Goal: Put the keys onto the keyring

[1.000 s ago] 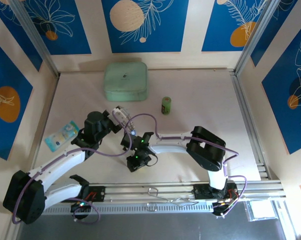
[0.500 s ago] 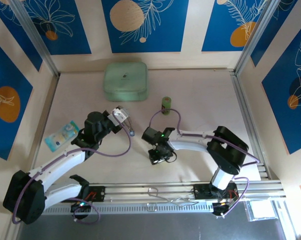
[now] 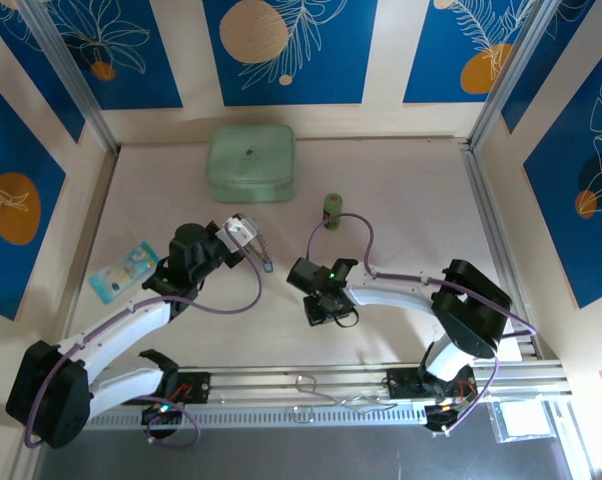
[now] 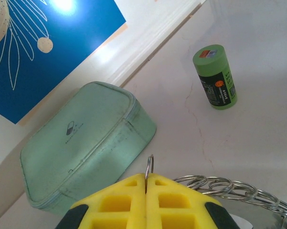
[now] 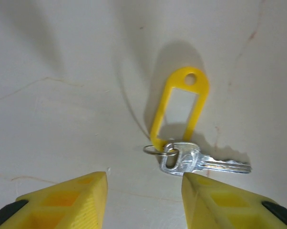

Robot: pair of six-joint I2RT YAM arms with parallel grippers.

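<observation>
Key [image 5: 200,162] is lying flat on the table [image 5: 62,71], seen in R wrist view. Its long axis is running across the frame, blade tip pointing to frame R, bow end to the L. A small split ring [image 5: 155,150] is joining the bow to a yellow tag [image 5: 179,107]. The tag's long axis is running up-frame w/ a slight lean R, hole end away from the cam.

R gripper [image 5: 144,183] is hanging just near-side of the key, fingers [image 5: 76,195] spread wide, gripping nothing and not touching key or tag. In top view R gripper [image 3: 328,312] is sitting mid-table, toward the near edge.

Keyring [image 4: 229,186] is showing as a coiled silvery arc at the lower R of L wrist view. L gripper [image 4: 146,183] is clamped tight on its thin wire end [image 4: 149,164], which is sticking up between the closed pads. In top view L gripper [image 3: 243,232] is holding it L of centre, well apart from the R one.

Mint-green box [image 4: 81,148] is sitting by the back wall, lid closed, contents can't tell. Green cylinder [image 4: 216,76] is standing upright to its R, apart from it.
</observation>
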